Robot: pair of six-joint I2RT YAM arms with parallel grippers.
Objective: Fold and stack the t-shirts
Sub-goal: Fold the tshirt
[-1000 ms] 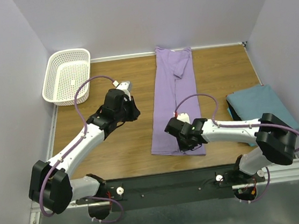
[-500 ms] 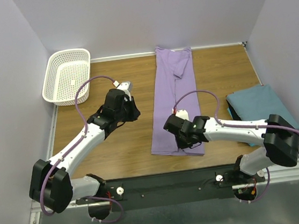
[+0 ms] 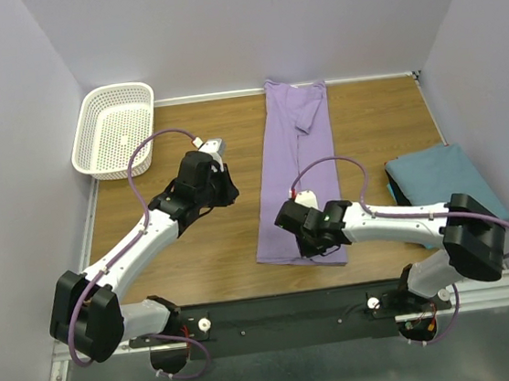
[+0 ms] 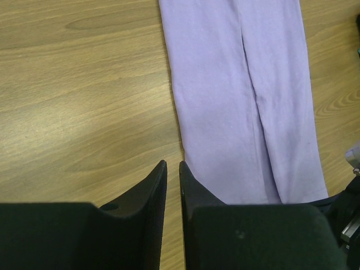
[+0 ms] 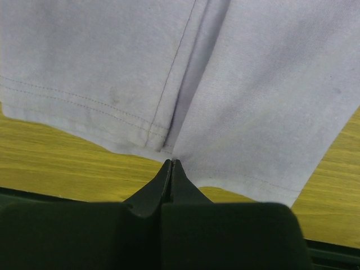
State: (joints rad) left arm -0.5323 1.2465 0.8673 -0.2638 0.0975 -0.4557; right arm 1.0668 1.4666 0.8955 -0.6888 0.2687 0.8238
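Note:
The lavender t-shirt [image 3: 293, 168], folded into a long narrow strip, lies down the middle of the wooden table. It also shows in the left wrist view [image 4: 242, 101] and the right wrist view [image 5: 253, 84]. My right gripper [image 3: 309, 250] is at the strip's near hem, its jaws pressed together right on the hem edge [image 5: 171, 161]. My left gripper [image 3: 227, 189] hovers over bare wood just left of the strip, its jaws nearly touching and empty [image 4: 172, 164]. The teal t-shirt [image 3: 442, 178] lies folded at the right edge, partly under my right arm.
A white mesh basket [image 3: 94, 158] stands at the far left corner. Walls close in the table on the left, back and right. The black arm rail [image 3: 287, 311] runs along the near edge. Bare wood shows on both sides of the lavender strip.
My right gripper has slid a little to the left along the near hem, and the hem's near left corner shifted slightly left with it. The left arm has not moved.

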